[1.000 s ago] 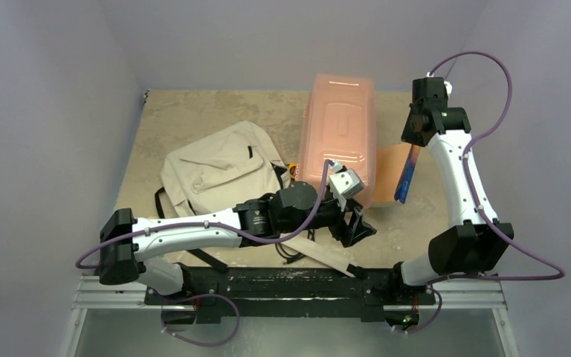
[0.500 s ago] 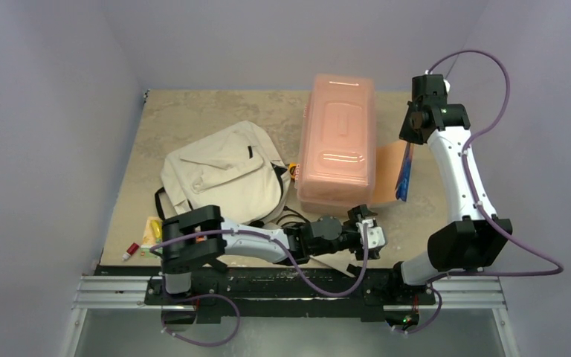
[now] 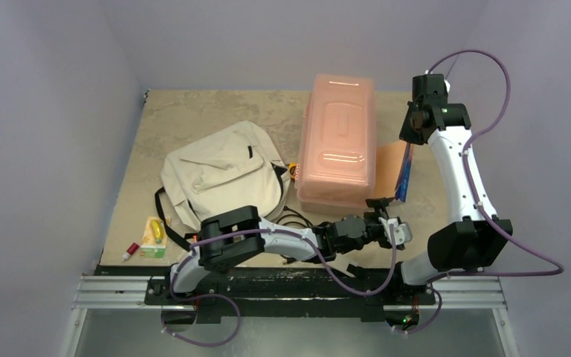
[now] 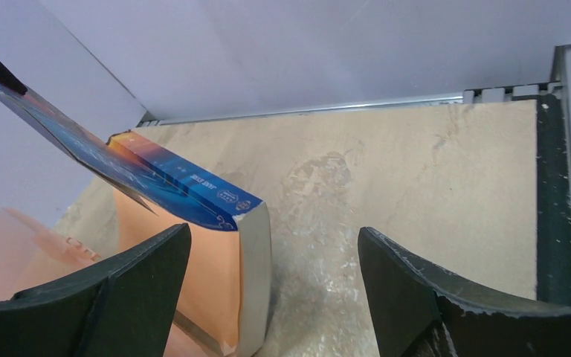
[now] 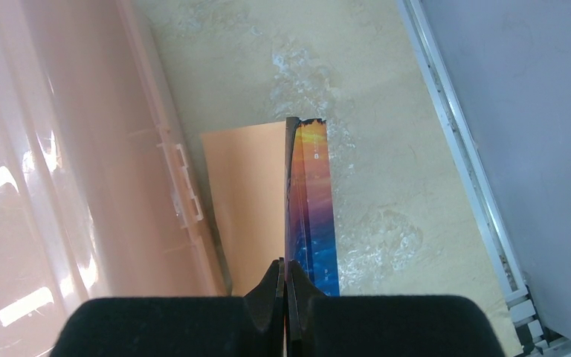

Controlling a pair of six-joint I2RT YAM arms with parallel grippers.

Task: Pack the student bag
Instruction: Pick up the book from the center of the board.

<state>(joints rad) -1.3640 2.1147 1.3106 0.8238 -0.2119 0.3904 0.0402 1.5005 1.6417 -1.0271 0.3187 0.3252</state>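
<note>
- Lavender walls close in a speckled beige table (image 3: 193, 111).
- The student bag (image 3: 219, 175) lies flat on the left half, front pocket up, with black straps trailing toward the near edge.
- Close on its right I see a translucent pink box (image 3: 338, 145).
- My right jaws are clenched on the cover edge of a blue-and-orange book (image 5: 312, 208), right of the box.
- My left jaws are released, gaping wide with nothing between them, low over the near table and facing that book.
- A small packet (image 3: 152, 232) and a red-capped marker (image 3: 129, 251) lie near left.
</note>
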